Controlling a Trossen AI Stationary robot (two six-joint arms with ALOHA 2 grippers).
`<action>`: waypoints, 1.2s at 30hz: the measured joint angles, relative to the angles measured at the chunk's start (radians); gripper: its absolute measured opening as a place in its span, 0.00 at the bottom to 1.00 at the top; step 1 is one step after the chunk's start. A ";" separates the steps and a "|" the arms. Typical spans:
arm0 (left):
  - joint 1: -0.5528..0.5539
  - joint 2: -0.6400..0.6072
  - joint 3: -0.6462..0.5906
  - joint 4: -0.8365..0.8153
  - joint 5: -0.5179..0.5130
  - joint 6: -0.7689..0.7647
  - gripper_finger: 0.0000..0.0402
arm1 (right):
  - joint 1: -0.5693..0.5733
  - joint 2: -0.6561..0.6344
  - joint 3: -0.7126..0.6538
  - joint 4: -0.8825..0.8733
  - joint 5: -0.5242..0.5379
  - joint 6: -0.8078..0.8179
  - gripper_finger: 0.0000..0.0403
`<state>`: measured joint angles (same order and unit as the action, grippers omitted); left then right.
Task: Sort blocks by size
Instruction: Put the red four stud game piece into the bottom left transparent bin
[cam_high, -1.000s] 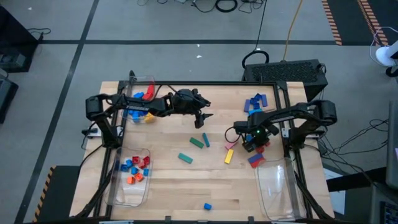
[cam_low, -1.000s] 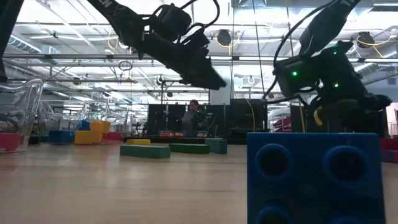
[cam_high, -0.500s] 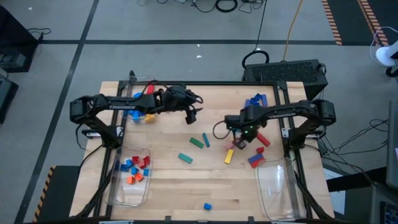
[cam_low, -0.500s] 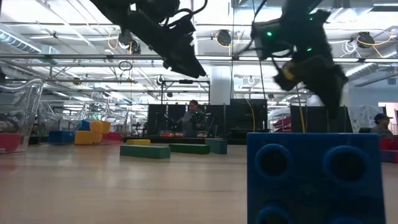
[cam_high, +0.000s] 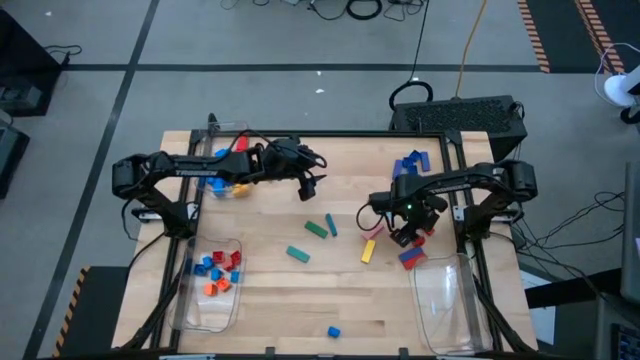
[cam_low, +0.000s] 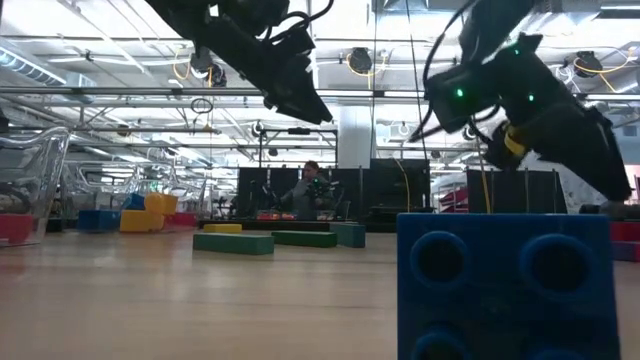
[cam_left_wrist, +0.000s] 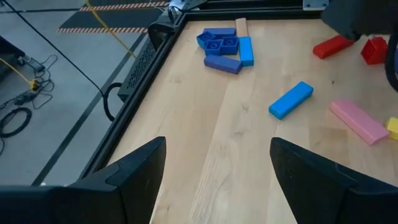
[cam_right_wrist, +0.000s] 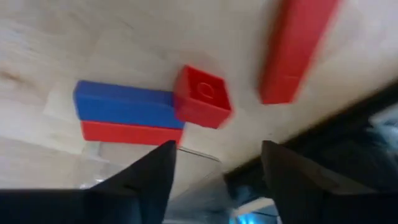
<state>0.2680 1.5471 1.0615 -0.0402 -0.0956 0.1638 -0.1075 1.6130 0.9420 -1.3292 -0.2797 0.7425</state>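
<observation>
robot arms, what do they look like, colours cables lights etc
Both arms are dark, near-black, jointed and slender, with black cables looped along them. The left gripper and right gripper each end in two dark, flat fingers. The right arm's wrist shows a small green light, with a yellow patch below it in the low view.

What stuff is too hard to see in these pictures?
- Blocks under the right hand, high view: the arm covers them.
- Right side of the table, low view: the big blue block fills it.
- Blocks in the left bin, high view: too small to tell shapes.
- Person far behind, low view: too small and dark.
</observation>
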 joint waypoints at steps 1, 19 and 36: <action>0.000 0.000 0.000 0.000 0.000 0.000 0.72 | 0.000 0.002 -0.016 0.027 -0.018 0.003 0.57; 0.000 0.000 0.000 0.005 0.000 0.001 0.72 | -0.033 0.006 -0.146 0.189 -0.087 0.106 0.58; 0.000 0.001 0.000 0.005 -0.010 0.001 0.72 | -0.044 0.007 -0.133 0.118 -0.093 0.057 0.44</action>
<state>0.2680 1.5478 1.0611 -0.0348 -0.1059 0.1650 -0.1516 1.6199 0.8093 -1.2113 -0.3728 0.7994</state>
